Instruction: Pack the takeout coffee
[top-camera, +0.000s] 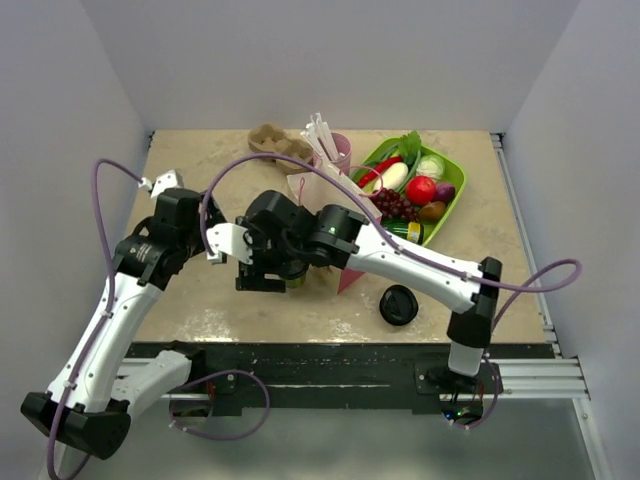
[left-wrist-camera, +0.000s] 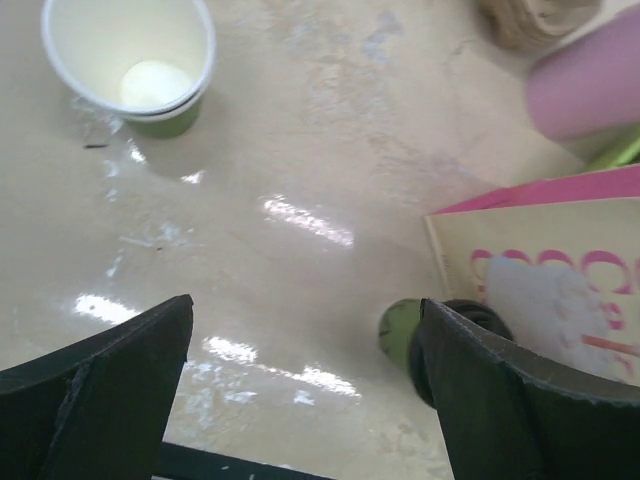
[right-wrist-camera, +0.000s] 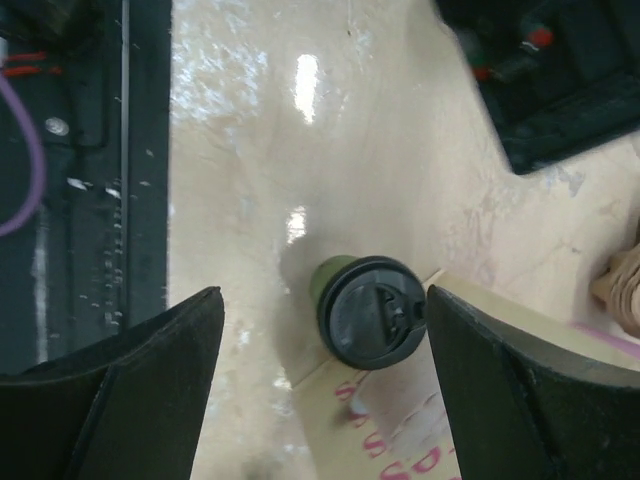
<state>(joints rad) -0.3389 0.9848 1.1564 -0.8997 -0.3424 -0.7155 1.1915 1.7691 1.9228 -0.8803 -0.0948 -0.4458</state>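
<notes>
The takeout coffee (right-wrist-camera: 370, 315) stands on the tan worktop (top-camera: 200, 290) near its centre, olive-green cup below and black lid on top. Its lid sits against the near-left edge of the pink bag (left-wrist-camera: 520, 235). Whether the two actually touch is hard to tell.

The right end effector (right-wrist-camera: 325, 295) is released. Its two dark fingers (right-wrist-camera: 150, 380) stand wide apart above the cup. In the right wrist view the cup shows in the gap between them, closer to the finger at 3 o'clock, and neither finger grips it.

The left end effector (left-wrist-camera: 307, 305) is also released, at full spread, and holds nothing. In the left wrist view the coffee peeks out at 4 o'clock, partly hidden behind one finger. The bag's printed cream face lies just past it.

A lidless green cup (left-wrist-camera: 130, 60) with a white inside sits at 10 o'clock in the left wrist view, well apart from the coffee.

In the overhead view both arms crowd over the middle of the worktop. A loose black lid (top-camera: 398, 305) lies at 4 o'clock from them. A green tray (top-camera: 455, 195) of toy fruit and vegetables is at 2 o'clock. A pink cup (top-camera: 340, 150) holding white straws is at 1 o'clock, and a brown pulp cup carrier (top-camera: 272, 142) is at 12 o'clock.
</notes>
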